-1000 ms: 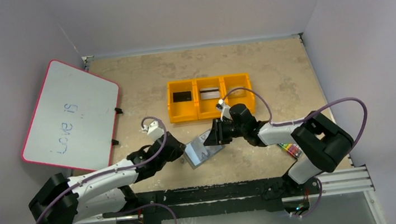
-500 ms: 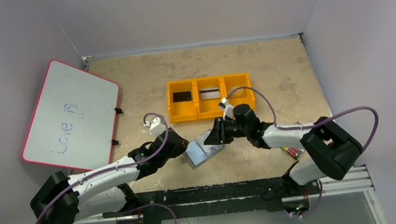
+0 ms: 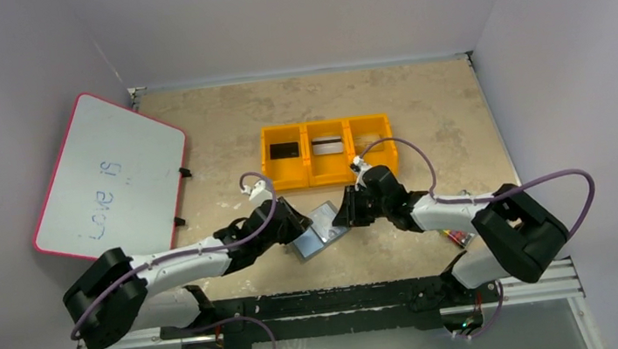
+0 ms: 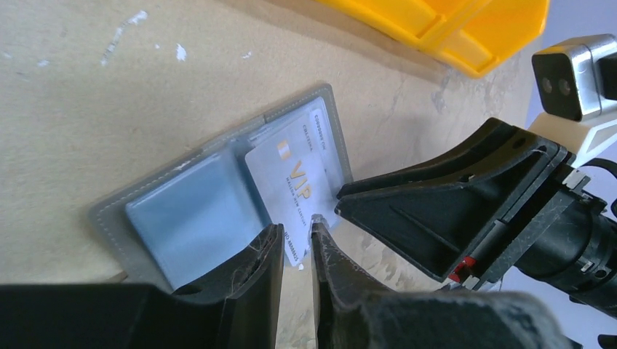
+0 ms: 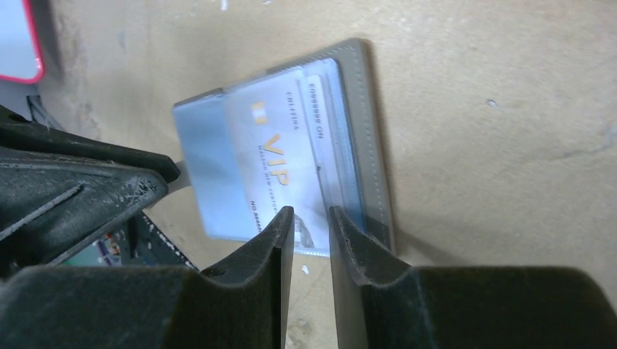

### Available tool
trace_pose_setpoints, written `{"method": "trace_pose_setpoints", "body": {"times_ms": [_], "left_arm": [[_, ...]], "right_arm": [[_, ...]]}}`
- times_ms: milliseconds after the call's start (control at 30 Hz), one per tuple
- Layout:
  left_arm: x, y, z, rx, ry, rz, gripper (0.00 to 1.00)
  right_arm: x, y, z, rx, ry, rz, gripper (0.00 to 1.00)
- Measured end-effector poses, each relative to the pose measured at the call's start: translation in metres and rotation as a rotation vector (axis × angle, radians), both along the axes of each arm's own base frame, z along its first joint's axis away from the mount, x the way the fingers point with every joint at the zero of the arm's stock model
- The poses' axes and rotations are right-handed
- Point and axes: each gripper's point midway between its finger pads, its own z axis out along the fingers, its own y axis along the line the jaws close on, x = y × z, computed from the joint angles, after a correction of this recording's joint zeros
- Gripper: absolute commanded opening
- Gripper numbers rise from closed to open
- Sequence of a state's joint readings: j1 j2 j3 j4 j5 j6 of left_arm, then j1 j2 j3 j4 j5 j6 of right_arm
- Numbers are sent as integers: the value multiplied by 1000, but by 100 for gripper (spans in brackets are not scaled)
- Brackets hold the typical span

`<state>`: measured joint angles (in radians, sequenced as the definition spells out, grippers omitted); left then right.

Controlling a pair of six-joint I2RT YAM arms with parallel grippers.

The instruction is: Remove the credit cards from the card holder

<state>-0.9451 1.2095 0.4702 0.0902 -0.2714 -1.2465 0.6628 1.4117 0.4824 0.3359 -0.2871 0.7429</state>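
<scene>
Credit cards: two lie in the yellow tray, 12 o'clock of the open card holder; its VIP card sits half-out. Left gripper, 9 o'clock, and right gripper, 3 o'clock, stand narrow; hold unclear.

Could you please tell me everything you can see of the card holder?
The card holder is a grey wallet with stitched edges, lying open and flat on the table near the yellow bin. Inside are two pale blue-grey pockets: one looks empty, and a pale VIP card sticks partway out of the other. The left gripper and right gripper are at that card's edges; contact is unclear.
</scene>
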Motion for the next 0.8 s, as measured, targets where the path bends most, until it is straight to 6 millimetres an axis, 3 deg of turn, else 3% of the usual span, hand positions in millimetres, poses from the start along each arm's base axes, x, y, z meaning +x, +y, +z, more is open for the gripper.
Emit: {"method": "trace_pose_setpoints", "body": {"times_ms": [267, 500, 800], "left_arm": [[-15, -30, -15, -97, 55, -22, 24], [-28, -26, -43, -126, 96, 31, 24], [-20, -38, -47, -219, 66, 86, 22]], "right_arm": [[4, -7, -5, -63, -22, 3, 16], [9, -4, -9, -80, -30, 17, 13], [12, -1, -10, -74, -46, 33, 12]]}}
